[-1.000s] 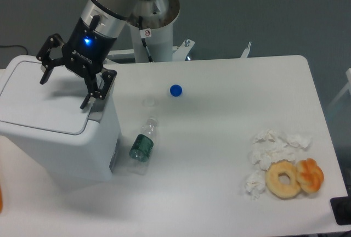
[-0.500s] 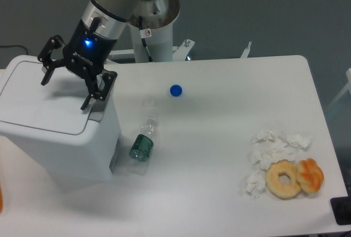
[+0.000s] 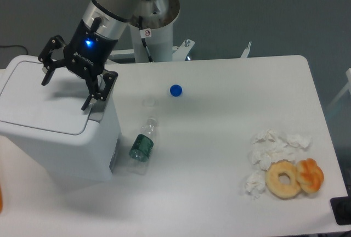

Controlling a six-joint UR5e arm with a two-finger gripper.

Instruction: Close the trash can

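The large white plastic trash can (image 3: 55,133) with its flat hinged lid stands at the table's left edge, lid lying down flat. The black two-finger gripper (image 3: 67,86), fingers spread wide and holding nothing, hovers over the lid's far right part, having held still over the last second. The closing looks done; the arm seems to be holding still.
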